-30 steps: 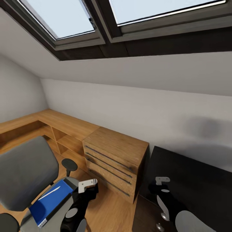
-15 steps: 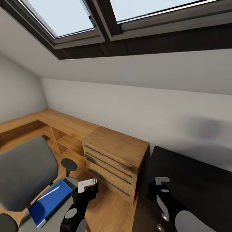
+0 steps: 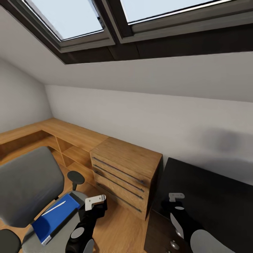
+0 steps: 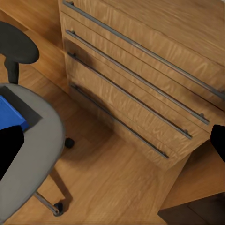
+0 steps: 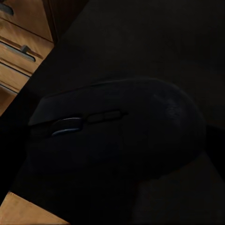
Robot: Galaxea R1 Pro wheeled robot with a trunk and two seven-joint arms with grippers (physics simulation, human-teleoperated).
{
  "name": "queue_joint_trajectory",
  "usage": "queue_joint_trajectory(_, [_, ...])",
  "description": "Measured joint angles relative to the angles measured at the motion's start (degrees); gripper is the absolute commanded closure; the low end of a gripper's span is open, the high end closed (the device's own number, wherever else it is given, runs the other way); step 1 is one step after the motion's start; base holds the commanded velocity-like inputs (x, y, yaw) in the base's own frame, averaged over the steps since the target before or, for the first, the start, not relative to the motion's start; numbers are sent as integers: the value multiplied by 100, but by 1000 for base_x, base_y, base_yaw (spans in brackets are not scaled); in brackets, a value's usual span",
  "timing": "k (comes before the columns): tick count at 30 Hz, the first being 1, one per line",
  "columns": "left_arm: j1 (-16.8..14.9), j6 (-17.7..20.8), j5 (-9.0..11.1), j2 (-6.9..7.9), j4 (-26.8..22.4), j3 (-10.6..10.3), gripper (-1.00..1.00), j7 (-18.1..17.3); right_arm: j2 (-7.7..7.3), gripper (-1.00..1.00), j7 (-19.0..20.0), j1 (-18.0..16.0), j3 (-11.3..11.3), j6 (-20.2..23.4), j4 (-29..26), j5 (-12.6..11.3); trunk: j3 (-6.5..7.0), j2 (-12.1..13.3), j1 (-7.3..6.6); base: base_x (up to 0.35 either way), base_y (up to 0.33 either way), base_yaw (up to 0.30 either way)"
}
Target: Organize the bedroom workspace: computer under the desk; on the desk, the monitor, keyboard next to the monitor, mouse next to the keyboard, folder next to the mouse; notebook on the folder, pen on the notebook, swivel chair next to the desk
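The left arm's fingers [image 3: 95, 202] hang over the floor between the swivel chair [image 3: 26, 186] and the wooden drawer unit [image 3: 124, 175]; in the left wrist view only dark shapes at the two edges of the picture mark them, set wide apart with nothing between them. Below them in that view lie the grey seat edge, a corner of the blue folder [image 4: 10, 115], a black armrest [image 4: 16, 47] and the chair's castors on the wood floor [image 4: 108, 178], with the long bar handles of the drawer unit beyond. The right arm's fingers [image 3: 176, 196] hang over the near left corner of the black tabletop [image 3: 211, 196]; how far they stand open I cannot tell from either view. In the right wrist view a dark mouse [image 5: 117, 136] lies on the tabletop close under the camera, its scroll wheel toward the drawer unit, near the tabletop's edge. In the head view the folder lies flat on the chair seat, with a thin white pen [image 3: 53, 208] lying on top of it; whether a notebook sits between them cannot be made out. A low wooden shelf bench [image 3: 66, 140] runs along the white wall behind the chair, and two skylights [image 3: 105, 17] are set in the sloping ceiling above.
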Motion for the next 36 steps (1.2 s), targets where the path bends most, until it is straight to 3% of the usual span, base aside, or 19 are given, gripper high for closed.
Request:
queue_joint_trajectory(28, [9,-7,-11,18,-15,-9,-100,0,-14,100,340,0,40,-41,-9,16,0,0,0,-2,0,0])
queue_joint_trajectory(36, [9,-7,-9,18,-13,-9,-100,0,-19,100,339,0,39,-41,-14,16,108,241,-133,0,0,0])
